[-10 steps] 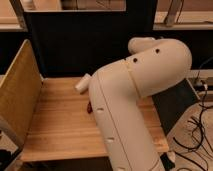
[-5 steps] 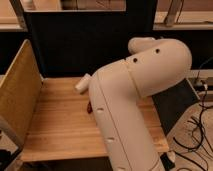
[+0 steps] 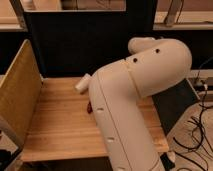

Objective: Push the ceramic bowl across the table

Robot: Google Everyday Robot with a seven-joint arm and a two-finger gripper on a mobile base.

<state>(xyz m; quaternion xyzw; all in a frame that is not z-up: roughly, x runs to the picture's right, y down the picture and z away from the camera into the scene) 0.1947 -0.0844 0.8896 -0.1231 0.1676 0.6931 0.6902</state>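
The light-wood table point(image 3: 55, 125) fills the lower left of the camera view. My big white arm point(image 3: 135, 95) reaches over it from the right and hides much of its right half. Only a thin reddish-brown sliver of the ceramic bowl point(image 3: 89, 107) shows at the arm's left edge, near the table's middle. A white object shows past the arm near the table's back edge, just behind and left of the bowl sliver.
A yellow upright panel point(image 3: 17, 102) walls the table's left side. A dark panel point(image 3: 85, 45) stands along the back. A dark slanted panel point(image 3: 175, 105) is at the right, with cables point(image 3: 200, 125) on the floor beyond it.
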